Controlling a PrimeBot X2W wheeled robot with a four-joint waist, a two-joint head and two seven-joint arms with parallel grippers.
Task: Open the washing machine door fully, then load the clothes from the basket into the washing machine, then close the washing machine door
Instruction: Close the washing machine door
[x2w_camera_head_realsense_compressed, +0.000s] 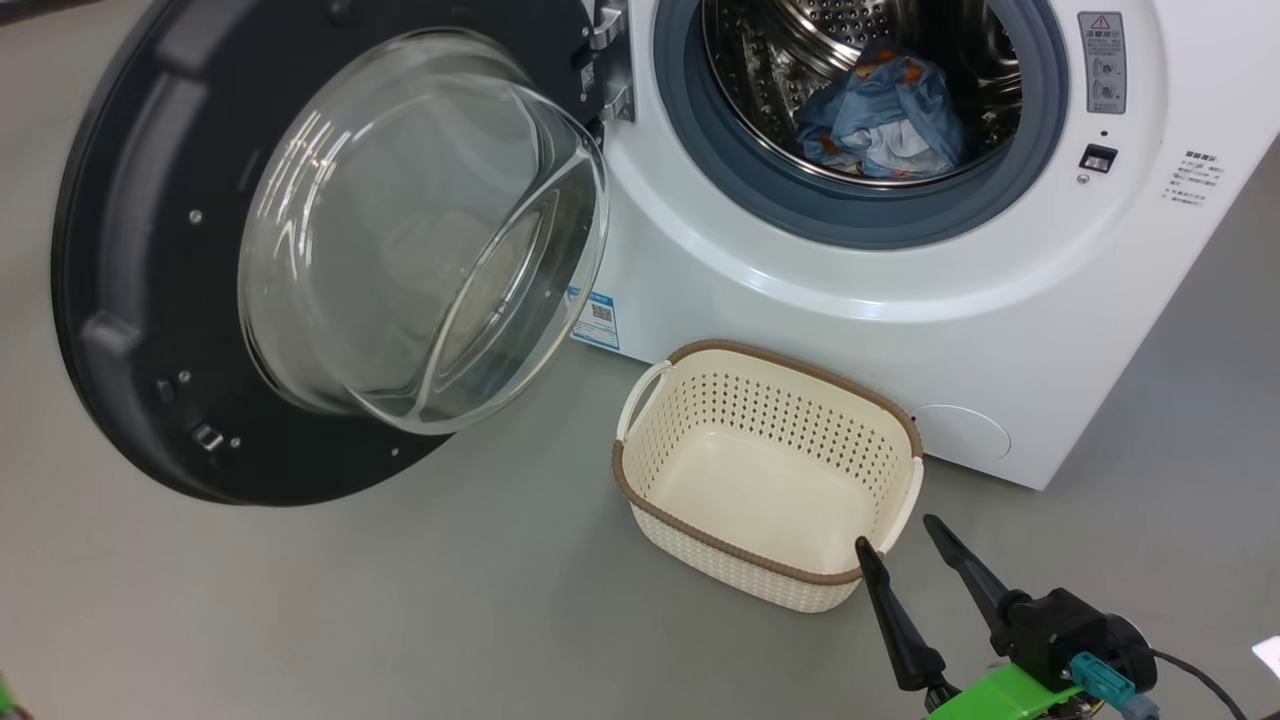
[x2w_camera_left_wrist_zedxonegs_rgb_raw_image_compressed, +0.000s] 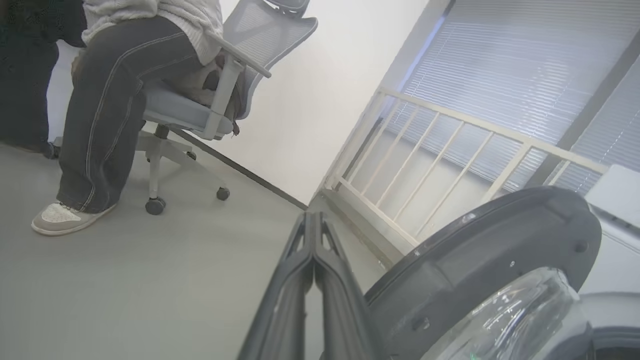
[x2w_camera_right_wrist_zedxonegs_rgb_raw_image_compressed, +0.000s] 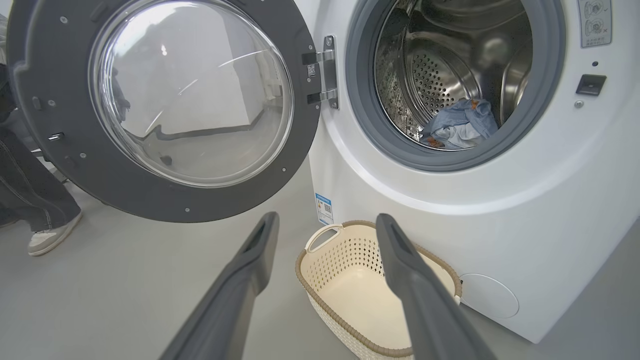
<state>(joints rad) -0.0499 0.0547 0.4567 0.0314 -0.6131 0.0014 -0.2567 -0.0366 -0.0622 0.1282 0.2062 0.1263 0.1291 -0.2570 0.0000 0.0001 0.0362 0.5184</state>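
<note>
The washing machine (x2w_camera_head_realsense_compressed: 900, 280) (x2w_camera_right_wrist_zedxonegs_rgb_raw_image_compressed: 550, 200) stands with its door (x2w_camera_head_realsense_compressed: 150, 300) (x2w_camera_right_wrist_zedxonegs_rgb_raw_image_compressed: 55, 150) swung wide open to the left. The clothes (x2w_camera_head_realsense_compressed: 880, 125) (x2w_camera_right_wrist_zedxonegs_rgb_raw_image_compressed: 462, 130), light blue with some white, lie inside the steel drum. On the floor in front sits the cream basket (x2w_camera_head_realsense_compressed: 770, 470) (x2w_camera_right_wrist_zedxonegs_rgb_raw_image_compressed: 350, 280), with nothing inside it. My right gripper (x2w_camera_head_realsense_compressed: 900, 535) (x2w_camera_right_wrist_zedxonegs_rgb_raw_image_compressed: 325, 225) is open, just right of the basket's near corner, fingers pointing up at it. My left gripper (x2w_camera_left_wrist_zedxonegs_rgb_raw_image_compressed: 312, 220) is shut on nothing, left of the door's (x2w_camera_left_wrist_zedxonegs_rgb_raw_image_compressed: 500, 240) black rim.
A person (x2w_camera_left_wrist_zedxonegs_rgb_raw_image_compressed: 115, 100) sits on a wheeled office chair (x2w_camera_left_wrist_zedxonegs_rgb_raw_image_compressed: 200, 100) left of the door; their shoe (x2w_camera_right_wrist_zedxonegs_rgb_raw_image_compressed: 50, 237) rests on the grey floor. A white railing (x2w_camera_left_wrist_zedxonegs_rgb_raw_image_compressed: 440, 165) and window blinds stand behind the door. Open grey floor (x2w_camera_head_realsense_compressed: 400, 600) lies in front of the machine.
</note>
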